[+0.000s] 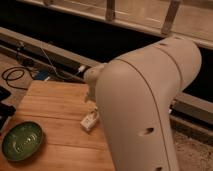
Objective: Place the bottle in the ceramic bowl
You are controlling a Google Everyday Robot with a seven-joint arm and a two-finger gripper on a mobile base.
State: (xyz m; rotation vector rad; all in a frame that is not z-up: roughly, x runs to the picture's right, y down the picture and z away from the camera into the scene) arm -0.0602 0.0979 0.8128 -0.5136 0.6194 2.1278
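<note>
Looking down on the wooden counter (55,107), I take the ceramic bowl (22,141) as my marker. It sits upright near the front left corner of the boards, round and shallow, glossy green with a darker rim, and its inside faces me.

The bottle (90,120) is to the right of the bowl and a little farther back, well apart from it. It is small and white and lies at a slant on the wood. Its lower end points toward the front of the counter on the bowl's side, and its upper end points back toward the claw. I cannot make out its cap or label from here.

The claw (93,104) hangs just above the bottle's upper end, so it too is right of the bowl and behind it. It is released, with its jaws part open. I cannot tell whether its tips touch the bottle, because the arm (145,100) covers most of it. The arm's big white shell covers the right part of the counter, with bare wood between it and the bowl.

Behind the bowl, past the far left edge of the counter, a dark cable (14,76) lies in a loop on the floor. A small blue object (42,75) sits just to the right of the cable, also behind the bowl.
</note>
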